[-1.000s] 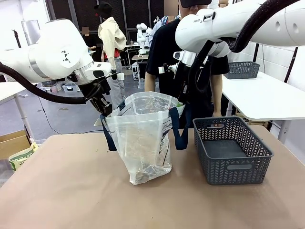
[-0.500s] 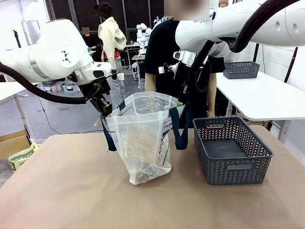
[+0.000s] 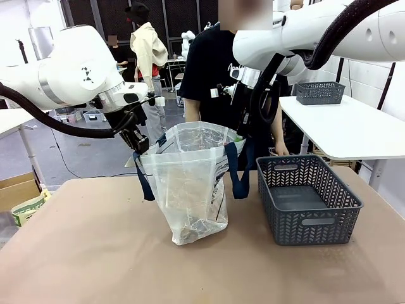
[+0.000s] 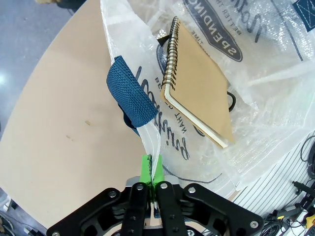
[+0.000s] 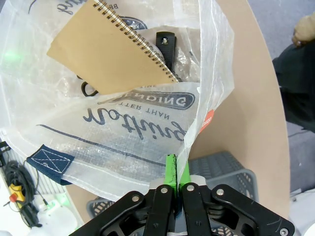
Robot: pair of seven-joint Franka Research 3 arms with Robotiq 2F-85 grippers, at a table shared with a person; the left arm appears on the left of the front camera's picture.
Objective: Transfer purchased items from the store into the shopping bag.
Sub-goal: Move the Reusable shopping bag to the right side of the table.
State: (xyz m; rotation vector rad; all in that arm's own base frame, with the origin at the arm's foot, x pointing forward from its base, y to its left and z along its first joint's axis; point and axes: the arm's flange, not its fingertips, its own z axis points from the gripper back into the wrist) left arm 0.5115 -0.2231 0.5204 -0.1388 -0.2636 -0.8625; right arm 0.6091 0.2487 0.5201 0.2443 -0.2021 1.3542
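The translucent shopping bag (image 3: 190, 190) stands open at mid-table, its navy handles (image 3: 235, 171) hanging down. My left gripper (image 3: 140, 147) is shut on the bag's left rim, green pads (image 4: 146, 169) pinching the plastic beside a navy strap (image 4: 132, 93). My right gripper (image 5: 175, 172) is shut on the opposite rim. Inside the bag lie a tan spiral notebook (image 4: 197, 83) and a small black item (image 5: 166, 44). The yellow round piece and red bits show in my right wrist view. The dark grey basket (image 3: 310, 218) sits right of the bag, its visible floor bare.
A person in a black shirt stands at the far side, one hand (image 3: 280, 151) low by the basket's far rim. A white table (image 3: 354, 130) with another grey basket (image 3: 321, 92) stands at back right. A cardboard box (image 3: 16, 190) sits at left, off the table.
The person has shifted to the left. Both arms and the bag have stayed still.
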